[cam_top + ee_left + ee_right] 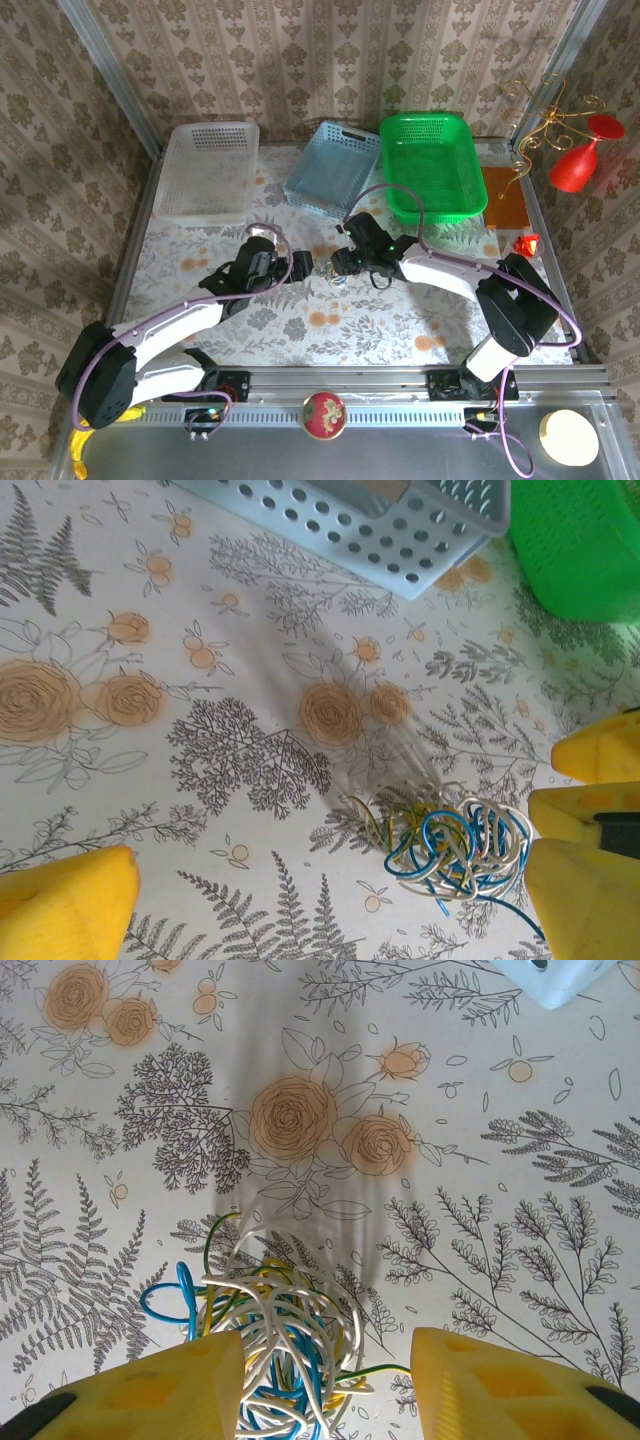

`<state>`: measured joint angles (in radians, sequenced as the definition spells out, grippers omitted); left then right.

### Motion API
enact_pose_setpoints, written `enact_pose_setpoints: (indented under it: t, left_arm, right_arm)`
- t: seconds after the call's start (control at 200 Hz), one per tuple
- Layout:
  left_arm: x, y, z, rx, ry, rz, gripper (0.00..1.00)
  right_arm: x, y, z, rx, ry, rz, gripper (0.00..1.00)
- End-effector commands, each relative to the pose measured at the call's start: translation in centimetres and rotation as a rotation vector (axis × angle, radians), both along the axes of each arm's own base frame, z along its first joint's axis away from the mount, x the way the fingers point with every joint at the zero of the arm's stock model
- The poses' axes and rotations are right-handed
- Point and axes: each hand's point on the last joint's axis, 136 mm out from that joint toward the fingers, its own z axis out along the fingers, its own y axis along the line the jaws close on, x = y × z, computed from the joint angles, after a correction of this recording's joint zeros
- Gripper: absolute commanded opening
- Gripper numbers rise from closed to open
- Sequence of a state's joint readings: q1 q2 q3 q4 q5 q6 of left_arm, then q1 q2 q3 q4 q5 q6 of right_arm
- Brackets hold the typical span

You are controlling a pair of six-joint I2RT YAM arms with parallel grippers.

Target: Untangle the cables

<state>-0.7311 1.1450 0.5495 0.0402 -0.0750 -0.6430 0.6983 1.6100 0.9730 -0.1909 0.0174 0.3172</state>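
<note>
The cables [327, 270] are lying as one small knot of blue, white and yellow strands on the flowered desk [330, 330], on the near side of the blue basket [335, 168] and a little apart from it. In the left wrist view the knot [455, 850] is sitting below the blue basket's [400, 530] perforated wall, with bare cloth between them.

The left gripper [303, 266] is hovering to the left of the knot, nearer the arm bases than the blue basket. Its fingers [65, 905] are standing wide apart and are holding nothing.

The right gripper [340, 262] is reaching in from the other side, also on the blue basket's near side. Its fingers [150, 1390] are standing about half open, straddling the knot [275, 1340]. The strands are lying partly hidden below one finger, while a gap of desk is showing before the other.

A clear basket [207, 170] is standing to the left of the blue basket, and a green basket [432, 165] is sitting just beside its right corner. The slotted floors of all three are showing bare, and no strand is lying inside them.
</note>
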Motion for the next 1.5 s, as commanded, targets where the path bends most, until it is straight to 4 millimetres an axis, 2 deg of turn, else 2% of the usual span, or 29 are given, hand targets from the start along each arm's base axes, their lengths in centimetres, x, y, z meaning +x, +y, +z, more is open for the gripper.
enact_pose_setpoints:
  t: [0.0,0.165,0.305,0.47,0.645,0.7,1.25,1.39,1.495]
  left_arm:
    - [0.1,-1.1,0.7,0.005,-0.008,-0.038,1.0]
    - [0.0,-1.6,0.3,0.013,0.003,-0.051,1.0]
    - [0.0,-1.9,0.2,0.016,0.006,-0.056,1.0]
    - [0.0,-2.2,-0.2,0.025,0.014,-0.063,1.0]
    - [0.0,-2.6,-0.8,0.046,0.022,-0.073,1.0]
    - [0.0,-2.8,-1.0,0.054,0.026,-0.08,1.0]
    - [0.2,-5.6,-4.1,0.206,0.057,-0.149,1.0]
    - [0.4,-6.1,-4.9,0.259,0.054,-0.151,1.0]
    - [0.5,-5.5,-5.9,0.324,0.072,-0.129,1.0]
  right_arm:
    - [0.0,0.2,-0.5,0.003,0.024,0.002,0.5]
    - [0.2,0.2,-1.8,-0.017,0.041,0.006,0.48]
    - [0.4,0.1,-2.2,-0.008,0.052,0.002,0.4]
    - [0.6,0.0,-1.1,0.039,0.051,-0.002,0.24]
    - [0.5,-0.1,-0.5,0.068,0.053,0.001,0.03]
    - [0.4,-0.1,-0.5,0.074,0.055,0.0,0.0]
    - [0.1,-0.9,-0.4,0.133,0.064,-0.035,0.0]
    - [0.0,-0.7,0.5,0.166,0.06,-0.037,0.0]
    - [0.0,-0.6,1.8,0.209,0.051,-0.042,0.0]
